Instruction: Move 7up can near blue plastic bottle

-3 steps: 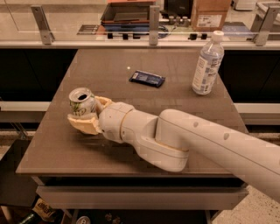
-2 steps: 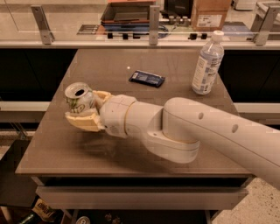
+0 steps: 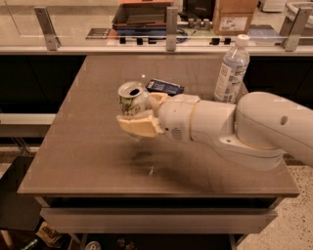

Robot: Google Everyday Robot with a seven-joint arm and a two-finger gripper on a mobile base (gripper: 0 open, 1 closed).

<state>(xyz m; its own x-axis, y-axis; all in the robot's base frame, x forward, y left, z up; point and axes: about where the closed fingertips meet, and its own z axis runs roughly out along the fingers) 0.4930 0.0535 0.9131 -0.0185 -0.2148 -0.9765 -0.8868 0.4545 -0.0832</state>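
My gripper [image 3: 138, 113] is shut on the 7up can [image 3: 131, 99], a small white can with green markings and a silver top. It holds the can clear above the brown table [image 3: 83, 146], left of the table's middle, tilted a little. The can's shadow lies on the table below it. The blue plastic bottle [image 3: 231, 69], clear bluish with a white cap, stands upright at the back right of the table, well right of the can. My white arm [image 3: 234, 129] reaches in from the right and hides the bottle's base.
A flat dark blue packet [image 3: 165, 86] lies on the table just behind the can and gripper. A glass rail with metal posts [image 3: 170, 22] runs along the table's far edge. A cardboard box [image 3: 235, 14] sits beyond it.
The gripper has lifted the can off the table and carried it to the right, toward the bottle. The bottle and the packet have not moved.
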